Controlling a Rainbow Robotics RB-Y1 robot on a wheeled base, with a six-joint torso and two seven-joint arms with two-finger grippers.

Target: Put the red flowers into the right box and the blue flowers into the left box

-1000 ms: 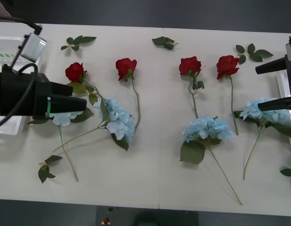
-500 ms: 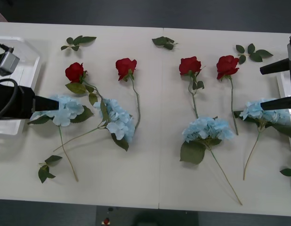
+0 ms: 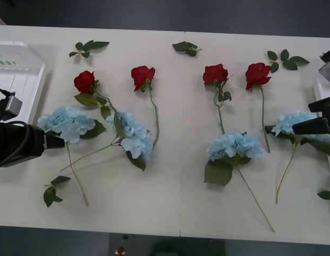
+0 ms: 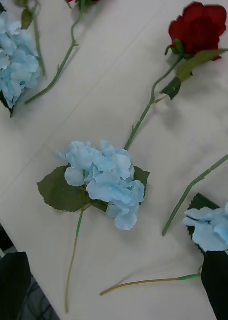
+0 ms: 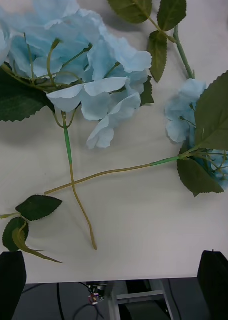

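Note:
Several red flowers lie in a row across the table's far half, from one rose [image 3: 85, 81] to another [image 3: 257, 74]. Nearer me lie several blue flowers, among them heads at the left [image 3: 66, 122], the middle [image 3: 235, 145] and the right [image 3: 293, 122]. The left box [image 3: 15, 74] sits at the table's left end; a strip of the right box [image 3: 321, 93] shows at the right edge. My left gripper [image 3: 58, 141] is open beside the leftmost blue flower [image 5: 79, 65]. My right gripper [image 3: 314, 116] is open over the rightmost blue flower [image 4: 214, 227], holding nothing.
Loose green leaf sprigs lie along the far side [image 3: 87, 47] [image 3: 186, 48] [image 3: 285, 57], one near the front left [image 3: 53, 189] and a leaf at the right edge [image 3: 326, 195]. The table's front edge [image 5: 114, 272] is close below the stems.
My left arm has drawn back to the left and toward me, uncovering the leftmost blue flower and the left box. My right gripper has shifted slightly toward the right edge.

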